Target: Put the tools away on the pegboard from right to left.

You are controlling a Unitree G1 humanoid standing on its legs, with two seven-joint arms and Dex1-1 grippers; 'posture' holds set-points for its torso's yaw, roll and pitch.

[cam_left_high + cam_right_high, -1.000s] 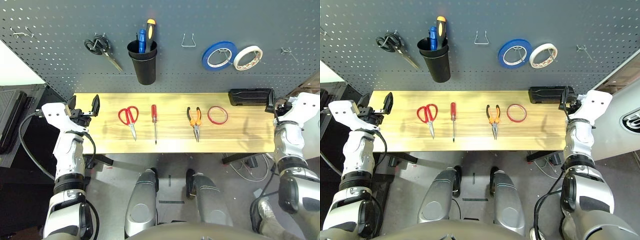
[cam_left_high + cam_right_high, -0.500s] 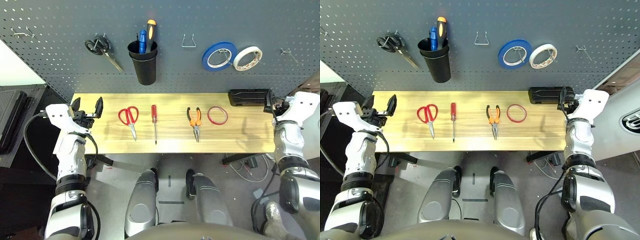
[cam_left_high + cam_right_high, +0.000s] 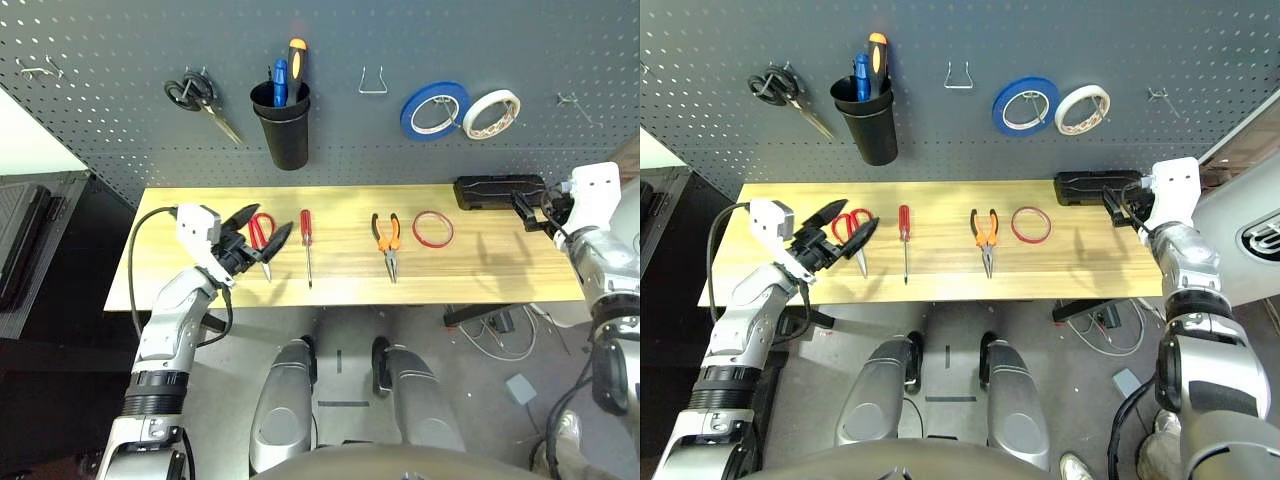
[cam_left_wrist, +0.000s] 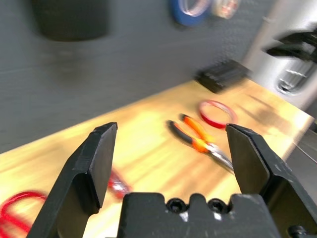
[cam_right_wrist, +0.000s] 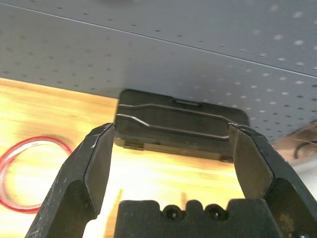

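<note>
Your left gripper (image 3: 256, 235) hovers over the left part of the pale wooden tabletop (image 3: 480, 270), its 2 black fingers spread wide with nothing between them; they frame the loops of the red-handled scissors (image 3: 263, 233), which lie flat with the blades pointing toward the near edge. Your right gripper (image 3: 1118, 203) sits at the right end of the table, fingers likewise parted and empty, just beside the black rectangular case (image 5: 176, 125) that lies against the back edge.

Reading rightward from the left gripper, the remaining 3 tools lie in a row, each apart from the next: the slim red-handled screwdriver (image 3: 306, 244), shaft toward the near edge; the orange-and-black-handled needle-nose pliers (image 3: 388, 241), tips toward the near edge; and the thin red tape ring (image 3: 433, 229), flat on the wood and nearest the black case.

Behind the table stands the dark grey perforated pegboard (image 3: 120, 40). On it, from left to right, hang the black-handled scissors (image 3: 200, 100), a black cup (image 3: 284, 127) holding 2 tools with blue and orange-tipped handles, a bare metal wire hook (image 3: 372, 81), a wide blue tape roll (image 3: 435, 109) and a white tape roll (image 3: 490, 113). All 4 tools of the set lie on the table, none on the board.
</note>
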